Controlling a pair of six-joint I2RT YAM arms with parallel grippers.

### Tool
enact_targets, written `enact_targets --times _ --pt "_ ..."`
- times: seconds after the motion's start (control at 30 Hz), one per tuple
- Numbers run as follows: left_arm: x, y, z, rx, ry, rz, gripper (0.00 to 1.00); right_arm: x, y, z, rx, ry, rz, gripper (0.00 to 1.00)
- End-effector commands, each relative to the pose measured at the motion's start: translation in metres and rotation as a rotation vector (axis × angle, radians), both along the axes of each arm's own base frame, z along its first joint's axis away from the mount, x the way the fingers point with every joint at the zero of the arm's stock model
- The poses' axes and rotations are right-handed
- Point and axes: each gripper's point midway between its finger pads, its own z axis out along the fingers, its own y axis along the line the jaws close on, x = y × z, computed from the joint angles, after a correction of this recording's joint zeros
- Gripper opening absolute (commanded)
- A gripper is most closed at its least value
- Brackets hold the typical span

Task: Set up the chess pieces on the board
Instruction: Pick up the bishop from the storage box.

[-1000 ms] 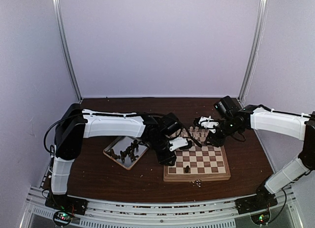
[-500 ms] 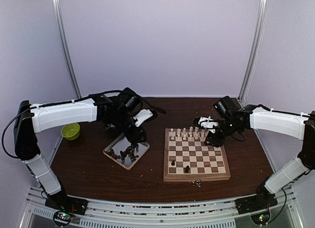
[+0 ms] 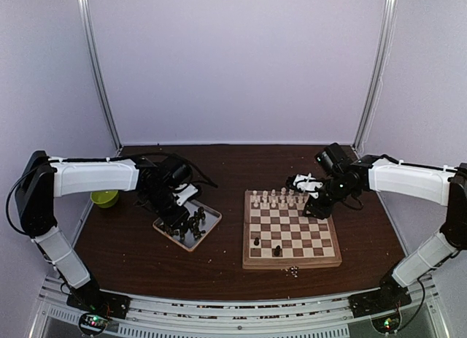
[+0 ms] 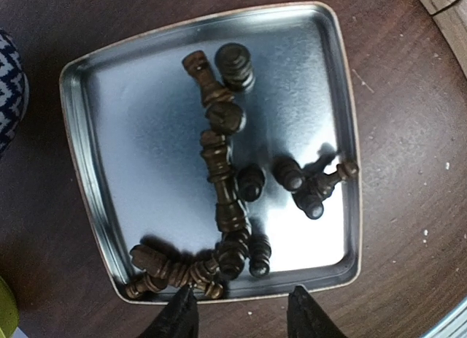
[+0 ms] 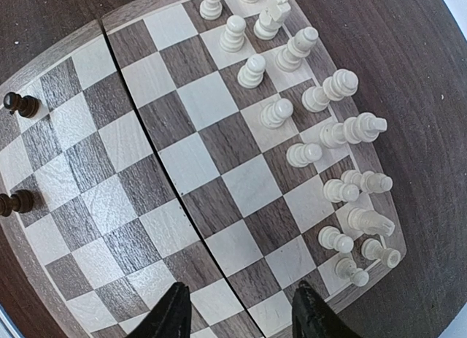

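Hovering at the edge of the silver tray (image 3: 211, 218) on the tabletop (image 3: 131, 243), the left claw (image 3: 174, 210) sits well apart from the board (image 3: 292, 263); the right claw (image 3: 315, 203) hangs above its far right corner. Left wrist: jaws apart, empty, dark chess pieces (image 4: 219, 163) heaped in the tray just beyond. Right wrist: jaws apart, empty, cream pieces (image 5: 277, 112) ranked to their right.

Glossy metal tray (image 4: 146, 133), matt wooden board (image 5: 197, 163)
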Motion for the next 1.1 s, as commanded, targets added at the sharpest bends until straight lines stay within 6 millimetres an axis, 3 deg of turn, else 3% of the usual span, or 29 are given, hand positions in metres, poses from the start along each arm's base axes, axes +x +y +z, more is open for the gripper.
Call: enact_targets --times 0.0,0.6,0.77,0.9,1.07 --pt "0.012 0.009 -0.01 0.06 -0.02 0.072 0.42 0.002 0.004 0.007 0.009 -0.004 0.014 0.48" --pt "0.024 -0.008 -0.025 0.024 -0.004 0.061 0.22 0.0 0.004 -0.001 -0.004 0.022 0.023 0.48" --pt "0.023 -0.006 -0.028 0.046 0.007 0.05 0.1 0.0 0.003 -0.001 -0.007 0.024 0.022 0.49" --pt "0.022 0.002 -0.023 0.076 0.007 0.035 0.0 -0.001 0.003 -0.003 -0.008 0.031 0.024 0.48" --pt "0.02 0.001 -0.009 -0.002 0.025 0.027 0.0 -0.002 0.004 -0.004 -0.01 0.038 0.028 0.48"
